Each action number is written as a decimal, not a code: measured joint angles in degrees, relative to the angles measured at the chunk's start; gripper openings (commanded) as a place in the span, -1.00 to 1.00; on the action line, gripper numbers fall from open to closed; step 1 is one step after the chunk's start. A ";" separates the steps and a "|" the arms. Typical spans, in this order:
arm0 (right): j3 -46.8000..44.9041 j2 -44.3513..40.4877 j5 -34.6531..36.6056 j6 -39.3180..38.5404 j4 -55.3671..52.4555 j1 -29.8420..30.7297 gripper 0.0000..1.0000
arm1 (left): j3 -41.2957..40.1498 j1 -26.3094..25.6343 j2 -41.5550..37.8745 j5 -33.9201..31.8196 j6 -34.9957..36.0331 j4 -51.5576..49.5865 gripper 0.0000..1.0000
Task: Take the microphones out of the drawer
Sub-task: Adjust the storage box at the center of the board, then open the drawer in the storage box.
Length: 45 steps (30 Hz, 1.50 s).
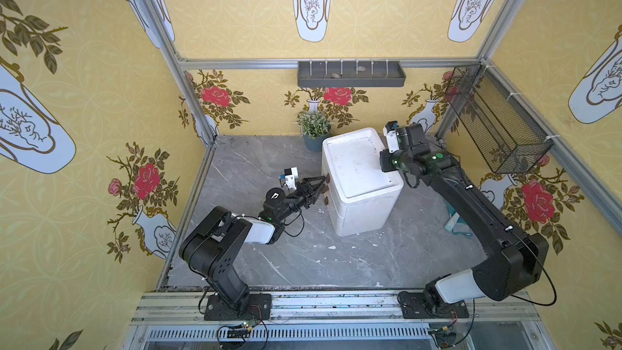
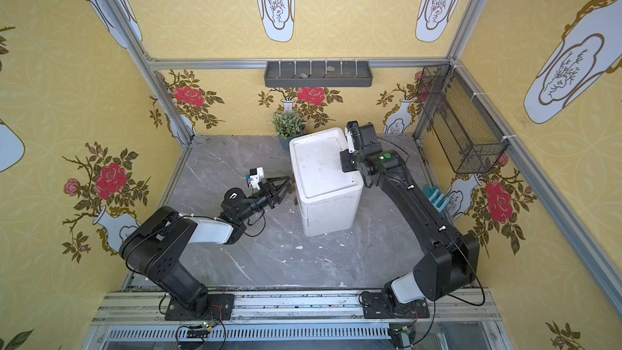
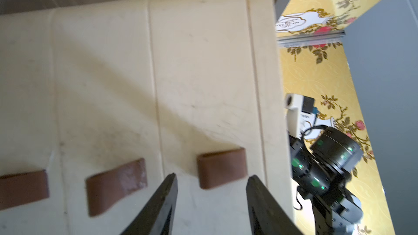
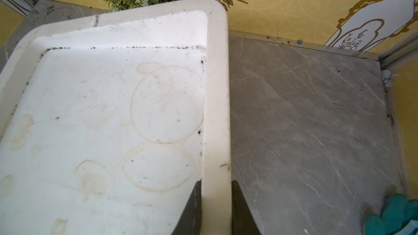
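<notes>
My left tool (image 3: 212,175) is open, straddling the top drawer's (image 3: 203,75) handle (image 3: 220,168). My right tool (image 4: 216,183) clamps the cabinet (image 1: 361,176) rim (image 4: 216,109). That drawer's shut; I can't see the microphone.

top views: we look steeply down from high at the front, both sharing the whole counter (image 1: 286,264) and white cabinet (image 1: 356,163) | left wrist: we face its front, close | right wrist: we look down on its top, close
</notes>
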 measured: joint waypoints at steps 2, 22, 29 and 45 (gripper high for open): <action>0.00 0.02 0.13 0.22 0.00 0.00 -0.73 | -0.83 0.04 -0.59 -0.85 -0.02 1.36 0.11; 0.52 0.42 -0.52 0.39 -0.33 0.02 -0.73 | 2.34 -0.33 4.24 -0.57 -2.40 2.01 0.11; 0.74 0.61 -0.66 0.35 -0.46 0.09 -0.73 | 3.15 -0.35 5.77 -0.96 -3.82 2.01 0.11; 0.68 0.72 0.13 0.17 -0.39 0.48 -0.73 | 4.98 -0.81 5.77 -1.75 -3.89 1.75 -0.52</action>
